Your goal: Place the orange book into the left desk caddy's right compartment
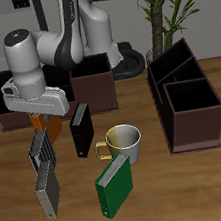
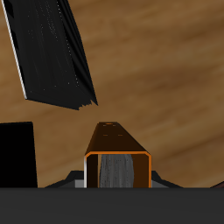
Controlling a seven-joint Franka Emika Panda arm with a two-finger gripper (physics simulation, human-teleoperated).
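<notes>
The orange book (image 1: pixel 45 121) is held in the gripper (image 1: pixel 43 118), lifted clear of the wooden table (image 1: pixel 195 185) and hanging below the white wrist housing. In the wrist view the book (image 2: pixel 116 162) is seen end-on between the fingers, its orange cover wrapped around pale grey page edges, with a dark finger pressed against each side (the grasp is therefore closed on the book rather than slack). A sizeable orange block of it is visible in the exterior view, the lower part being hidden by the grey patterned book in front.

The left desk caddy (image 1: pixel 187 100) stands well apart from the book, on the other side of the table near the potted plant (image 1: pixel 164 3), its end turned toward the front edge. Its right compartment (image 1: pixel 195 109), the large square bin, is the part nearer the front edge; the smaller divided slots lie farther back.

Just beside the gripper the black book (image 1: pixel 82 132) stands upright, and it is seen at the left edge of the wrist view (image 2: pixel 52 52). Nearer the front edge a grey patterned book (image 1: pixel 44 179) stands below the gripper, with a second like it just behind. A cream mug (image 1: pixel 123 141) sits near the middle of the table, and the green book (image 1: pixel 114 186) stands just in front of it. A second matching caddy (image 1: pixel 93 85) is placed broadside farther back, partly hidden by the arm.
</notes>
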